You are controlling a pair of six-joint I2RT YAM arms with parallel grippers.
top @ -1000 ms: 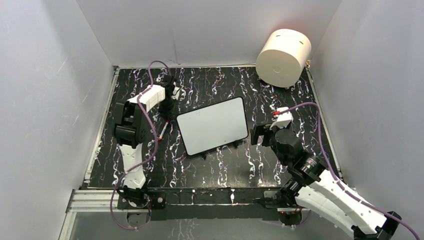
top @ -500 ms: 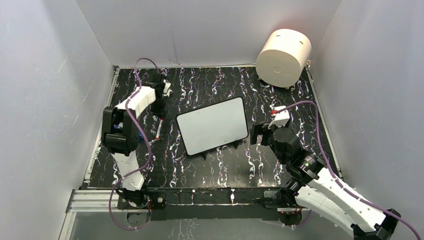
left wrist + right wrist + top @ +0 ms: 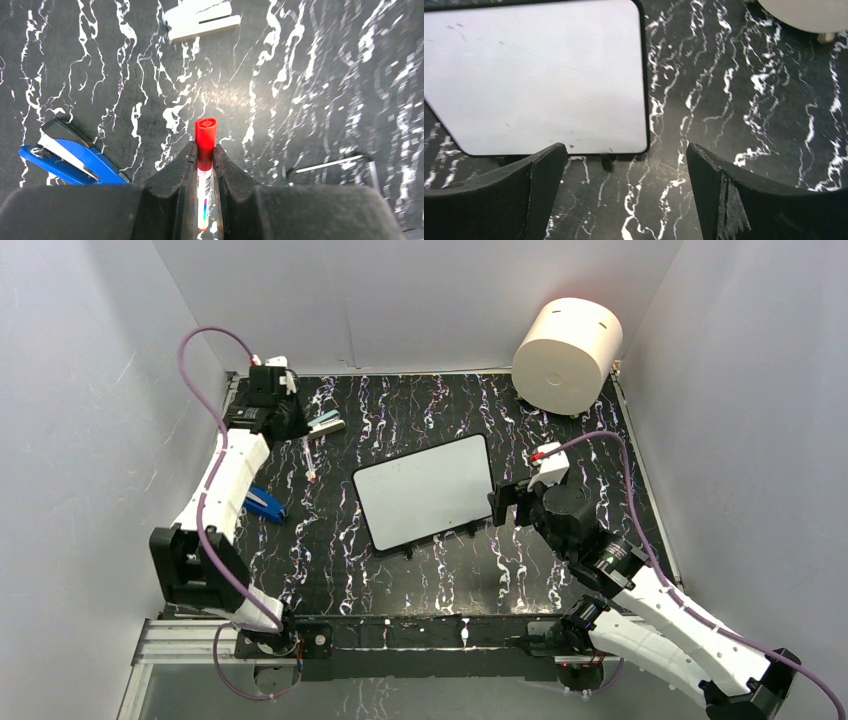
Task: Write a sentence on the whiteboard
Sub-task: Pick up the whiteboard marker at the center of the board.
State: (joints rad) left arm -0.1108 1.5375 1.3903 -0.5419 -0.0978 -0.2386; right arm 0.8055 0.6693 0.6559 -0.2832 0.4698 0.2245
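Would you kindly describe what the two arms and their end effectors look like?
Both the left arm and the right arm have white link shells with black joints, and a purple cable loops along each. The left end effector and right end effector have matte black, wedge-shaped fingers.

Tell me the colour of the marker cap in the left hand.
Red marker cap; clearest in the left wrist view.

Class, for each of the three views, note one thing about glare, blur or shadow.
Top view: evenly lit and sharp, no hot spot on the whiteboard. Left wrist view: glare patch on the table beyond the red marker, right side smeared by blur. Right wrist view: whiteboard bright and washed; fingers of the right claw dark and soft.
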